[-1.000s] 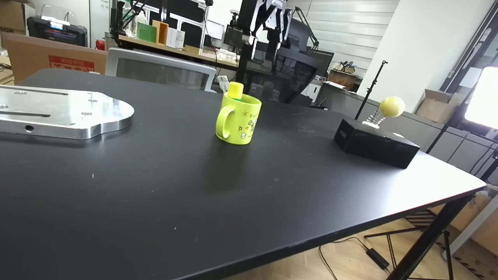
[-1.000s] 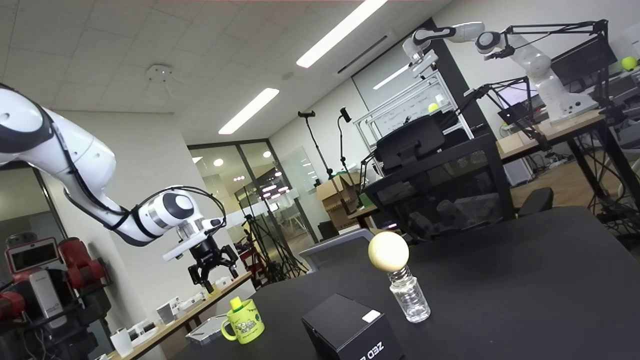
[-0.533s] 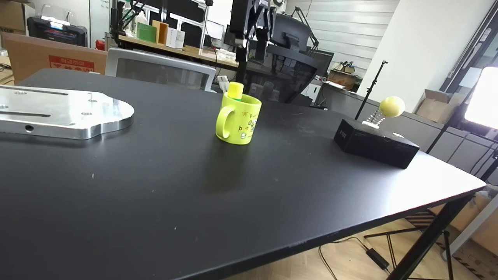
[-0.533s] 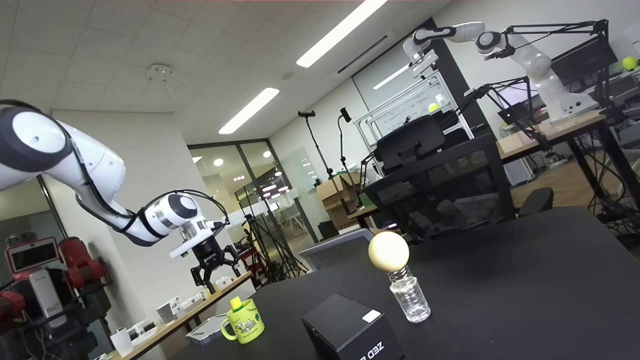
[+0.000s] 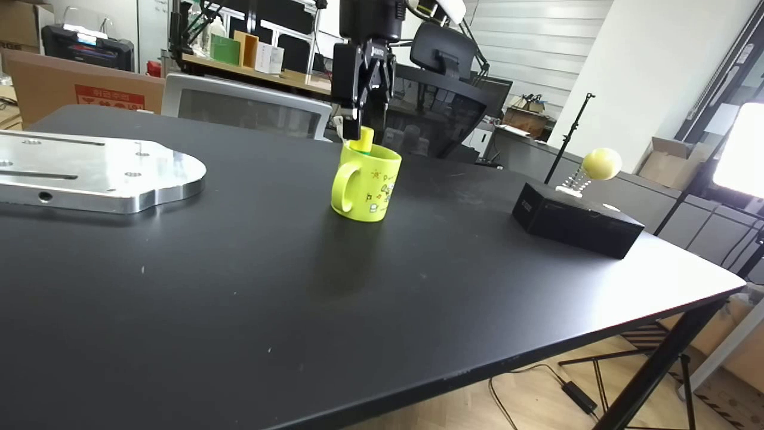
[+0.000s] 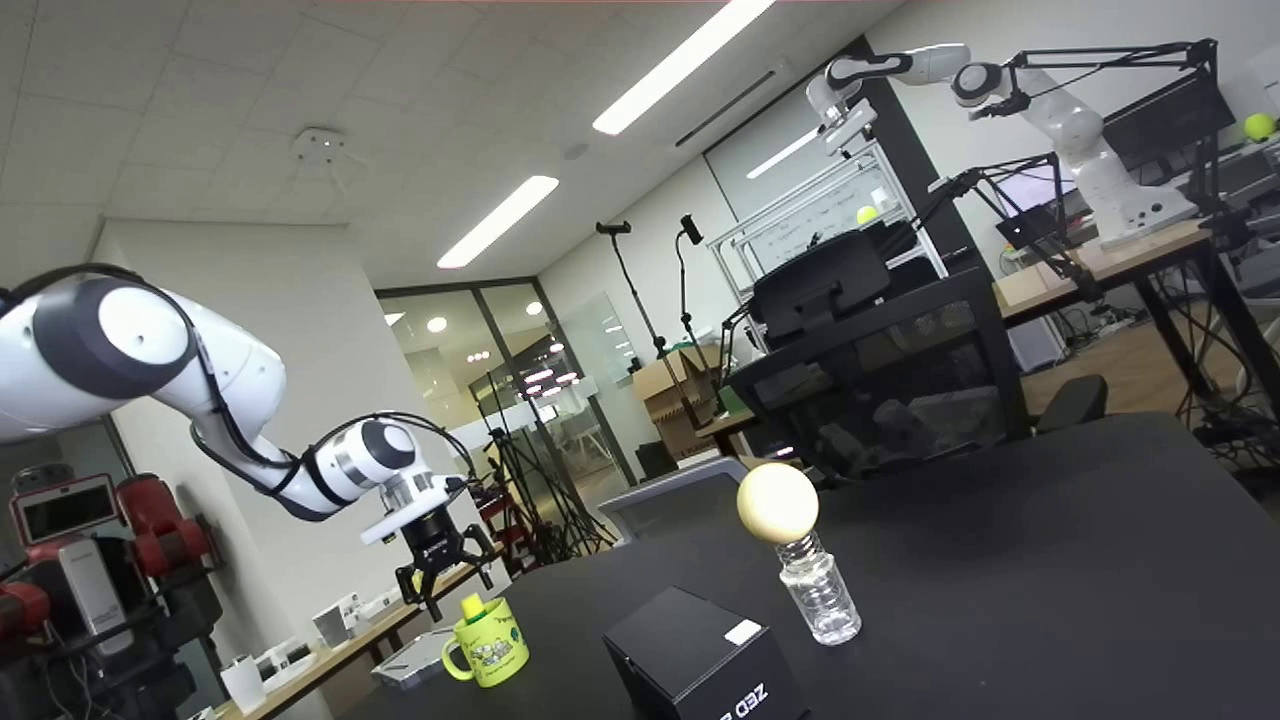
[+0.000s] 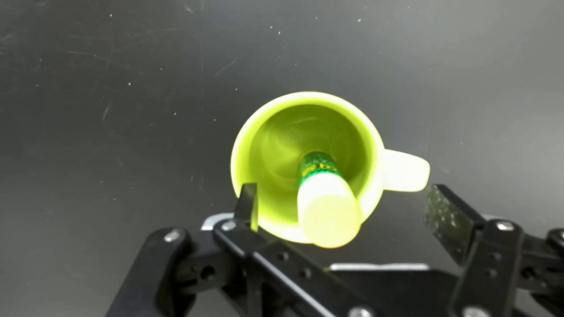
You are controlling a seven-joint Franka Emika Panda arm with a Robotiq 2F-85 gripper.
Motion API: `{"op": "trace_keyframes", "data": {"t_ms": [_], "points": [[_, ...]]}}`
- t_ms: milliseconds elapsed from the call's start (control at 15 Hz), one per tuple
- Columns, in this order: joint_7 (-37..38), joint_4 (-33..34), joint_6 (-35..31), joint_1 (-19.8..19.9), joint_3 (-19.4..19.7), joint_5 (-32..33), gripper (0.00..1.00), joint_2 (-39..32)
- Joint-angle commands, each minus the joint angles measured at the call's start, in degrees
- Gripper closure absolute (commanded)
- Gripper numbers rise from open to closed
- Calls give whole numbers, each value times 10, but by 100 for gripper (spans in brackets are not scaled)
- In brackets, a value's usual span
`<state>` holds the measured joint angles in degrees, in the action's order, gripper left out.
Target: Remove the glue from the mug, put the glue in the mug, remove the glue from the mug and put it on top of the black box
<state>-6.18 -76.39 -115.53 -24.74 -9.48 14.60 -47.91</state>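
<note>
The yellow-green mug point(image 5: 373, 188) stands upright on the black table, also seen in an exterior view point(image 6: 492, 650) and the wrist view point(image 7: 243, 145). The glue point(image 7: 328, 215) leans inside it, its yellow cap sticking out above the rim; the cap also shows in both exterior views point(image 5: 362, 140) point(image 6: 472, 606). My gripper point(image 7: 345, 204) is open and empty, with one finger on either side of the glue's cap and apart from it. In the exterior views my gripper point(image 5: 365, 122) point(image 6: 459, 598) is just above the mug. The black box point(image 5: 576, 221) point(image 6: 690, 650) lies apart from the mug.
A silver metal plate point(image 5: 101, 173) lies on the table on the mug's handle side; it also shows in an exterior view point(image 6: 412, 665). A pale yellow ball point(image 6: 778, 503) tops a clear bottle point(image 6: 822, 600) beside the black box. A mesh chair point(image 5: 245, 110) stands at the table edge.
My gripper has come down and over to the mug, from higher up to around the level of the glue's cap. The mug, glue and black box have not moved.
</note>
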Motion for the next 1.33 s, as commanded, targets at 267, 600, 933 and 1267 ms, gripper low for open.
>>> {"op": "trace_keyframes", "data": {"t_ms": [267, 600, 933, 1267], "points": [[-13, 60, -13, 9, -15, -39, 52, -42], [1, 58, -16, 0, -2, -33, 86, -30], [0, 42, -13, 1, 4, -24, 60, -14], [2, 33, -1, 3, 6, -28, 27, -8]]}}
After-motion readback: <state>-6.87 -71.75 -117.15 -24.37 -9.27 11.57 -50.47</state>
